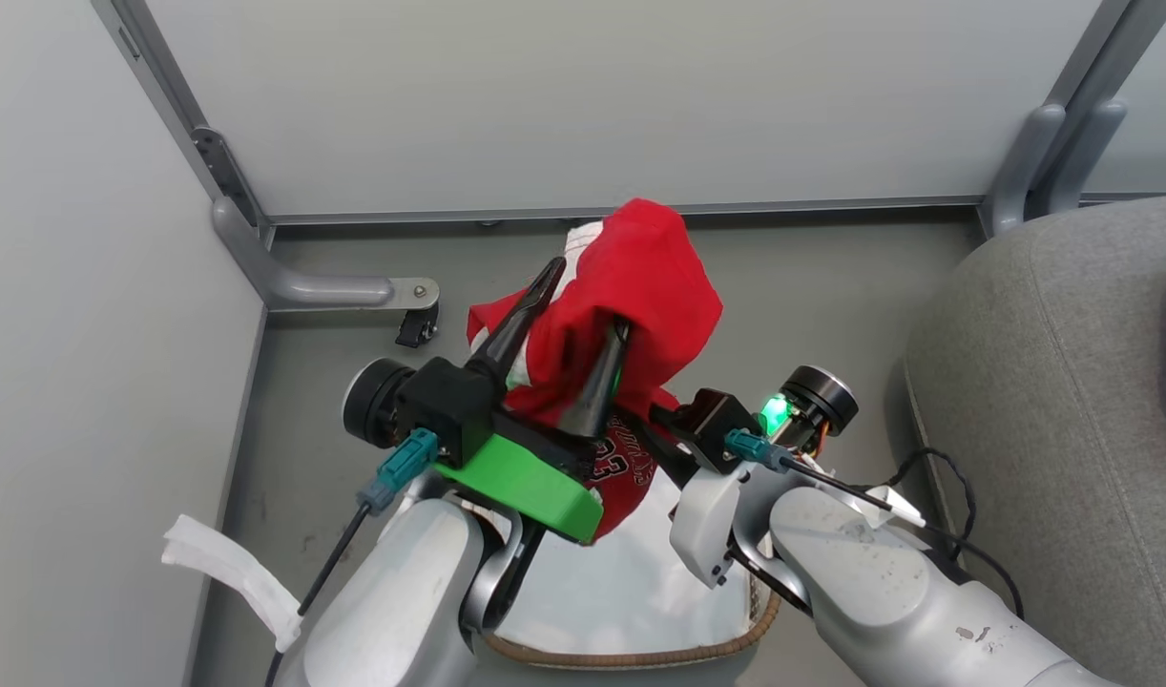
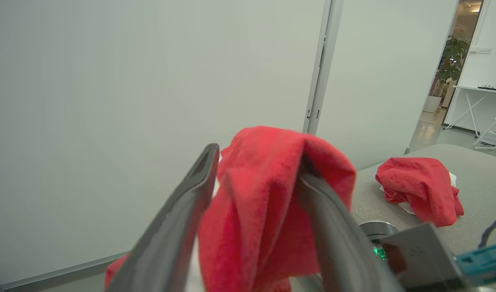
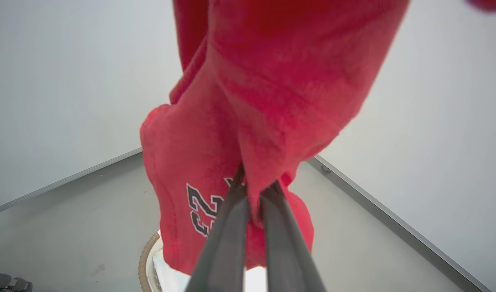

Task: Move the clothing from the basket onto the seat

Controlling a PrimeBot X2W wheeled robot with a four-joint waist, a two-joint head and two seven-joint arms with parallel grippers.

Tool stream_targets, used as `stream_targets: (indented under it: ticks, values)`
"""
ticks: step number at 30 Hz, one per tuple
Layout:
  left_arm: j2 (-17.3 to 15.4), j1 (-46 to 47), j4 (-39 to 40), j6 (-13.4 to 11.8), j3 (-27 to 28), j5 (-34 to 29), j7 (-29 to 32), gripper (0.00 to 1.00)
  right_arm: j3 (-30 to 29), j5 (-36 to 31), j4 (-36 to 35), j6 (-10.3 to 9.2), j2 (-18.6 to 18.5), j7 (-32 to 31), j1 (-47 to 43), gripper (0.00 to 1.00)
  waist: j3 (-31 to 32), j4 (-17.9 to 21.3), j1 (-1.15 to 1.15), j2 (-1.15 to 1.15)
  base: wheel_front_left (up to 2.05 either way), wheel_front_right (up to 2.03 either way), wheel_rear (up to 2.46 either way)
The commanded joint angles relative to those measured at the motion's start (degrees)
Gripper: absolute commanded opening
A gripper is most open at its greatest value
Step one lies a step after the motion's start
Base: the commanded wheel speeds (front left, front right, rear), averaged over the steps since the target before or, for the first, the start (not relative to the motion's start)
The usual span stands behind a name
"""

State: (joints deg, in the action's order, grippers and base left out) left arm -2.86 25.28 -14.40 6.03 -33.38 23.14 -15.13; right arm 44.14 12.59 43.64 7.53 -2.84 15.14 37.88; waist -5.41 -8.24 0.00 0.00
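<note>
A red garment (image 1: pixel 640 277) printed "23" hangs in the air above the basket (image 1: pixel 640 656), a white-lined tub with a brown woven rim. My left gripper (image 1: pixel 588 298) is open, its fingers spread, with the cloth draped over one finger (image 2: pixel 333 227). From below, my right gripper (image 3: pixel 257 184) is shut on a fold of the same garment (image 3: pixel 272 101); in the head view its fingers are hidden under the cloth. A second red garment (image 2: pixel 418 186) lies bunched on the grey seat (image 1: pixel 1070 382) to the right.
Pale partition walls close in the back and left. A metal foot with a caster (image 1: pixel 416 329) stands on the grey floor. A white strip (image 1: pixel 230 572) lies at the lower left. A black cable (image 1: pixel 955 515) loops beside the seat.
</note>
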Motion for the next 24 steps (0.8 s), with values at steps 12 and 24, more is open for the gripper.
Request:
stream_targets:
  ticks: [12, 24]
  values:
    - [-0.1, -1.2, -2.0, -0.1, 1.5, -2.1, 0.0, 1.0, 0.4, 1.3, -1.8, -0.08, -0.2, 0.0, -0.3, 0.0, 0.1, 7.0, 0.0, 0.0, 0.0, 0.0, 0.0]
    - [-0.1, -2.9, -4.6, 0.9, 4.6, -4.5, 0.0, 1.0, 1.5, 1.8, -6.7, -0.08, -0.2, 0.0, -2.7, 0.0, 0.2, 23.8, 0.0, 0.0, 0.0, 0.0, 0.0]
